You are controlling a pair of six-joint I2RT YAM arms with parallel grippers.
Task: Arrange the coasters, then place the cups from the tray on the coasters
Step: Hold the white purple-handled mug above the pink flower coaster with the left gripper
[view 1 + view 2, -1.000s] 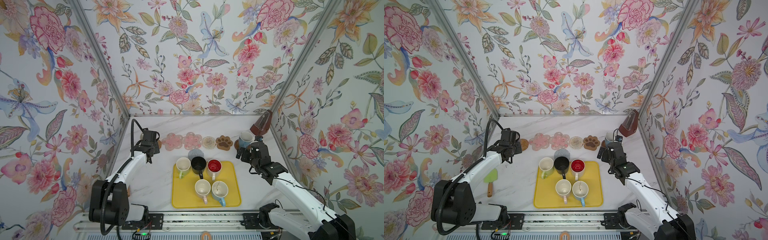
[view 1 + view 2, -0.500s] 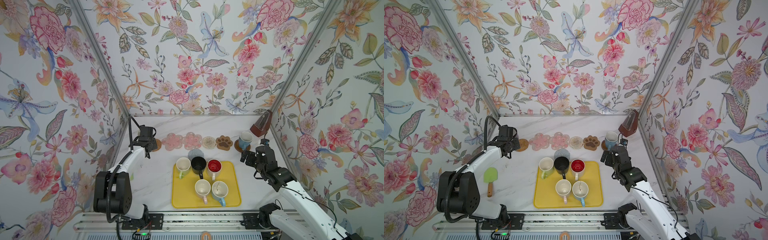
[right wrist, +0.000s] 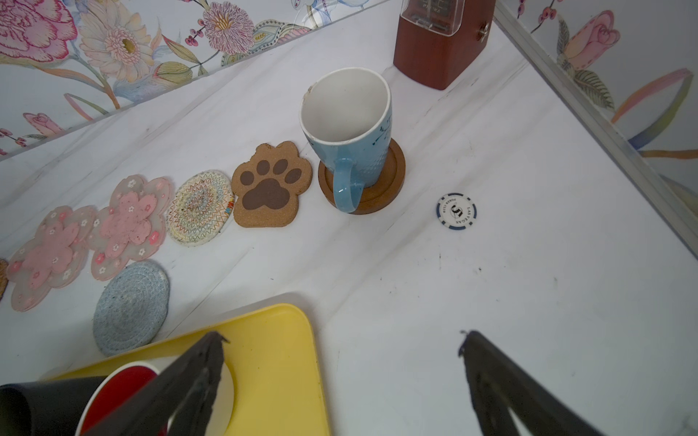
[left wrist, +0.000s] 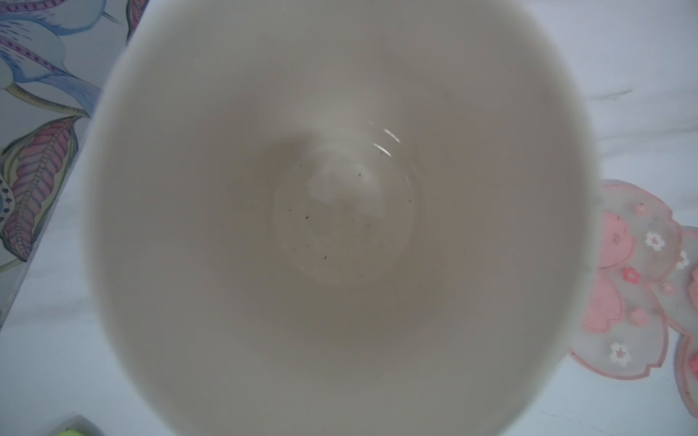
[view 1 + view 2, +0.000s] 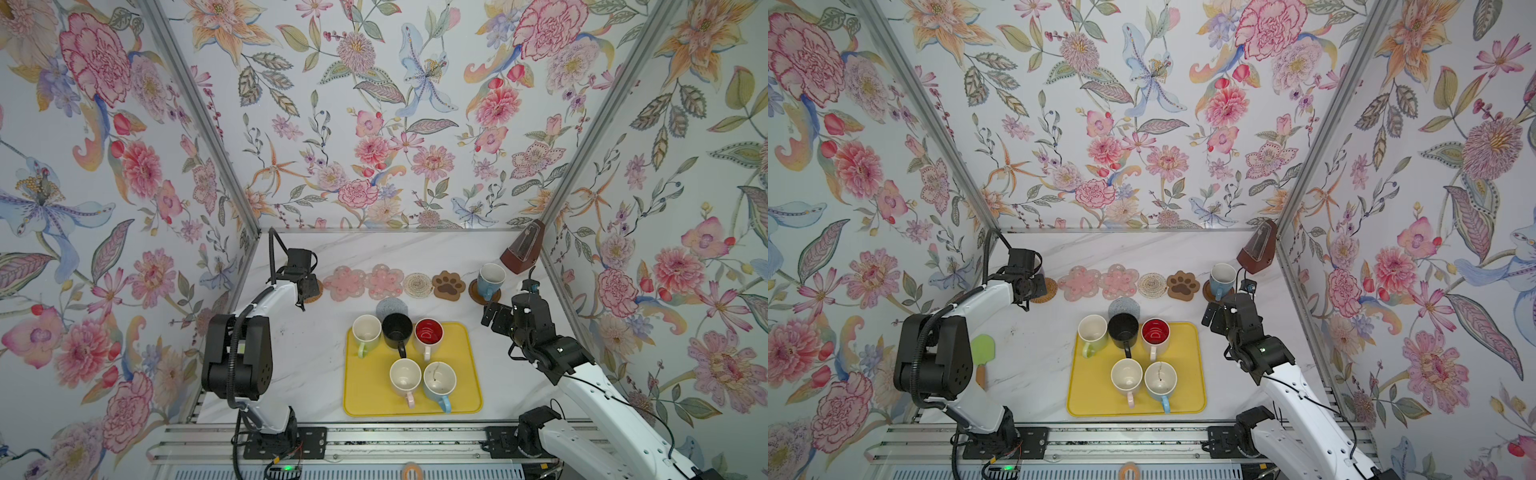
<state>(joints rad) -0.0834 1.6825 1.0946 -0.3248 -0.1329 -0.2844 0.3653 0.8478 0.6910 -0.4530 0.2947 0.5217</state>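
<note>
The pale inside of a cup (image 4: 340, 211) fills the left wrist view. My left gripper (image 5: 305, 286) is shut on that cup over the tan rattan coaster (image 5: 1048, 289) at the row's left end. Two pink flower coasters (image 5: 349, 282), a beige woven one (image 5: 417, 284) and a paw-print one (image 5: 449, 284) follow. A light blue cup (image 3: 347, 124) stands on the dark wooden coaster (image 3: 393, 177). The grey coaster (image 3: 130, 305) lies beside the yellow tray (image 5: 465, 374), which holds several cups. My right gripper (image 3: 340, 339) hangs open and empty by the tray's far right corner.
A brown metronome (image 5: 521, 253) stands in the back right corner. A poker chip (image 3: 456, 211) lies on the table right of the wooden coaster. A green brush (image 5: 983, 351) lies near the left arm's base. Flowered walls close in three sides.
My right gripper has drawn back from the blue cup on the wooden coaster toward the front. My left arm has carried its cup toward the back and slightly right, over the rattan coaster.
</note>
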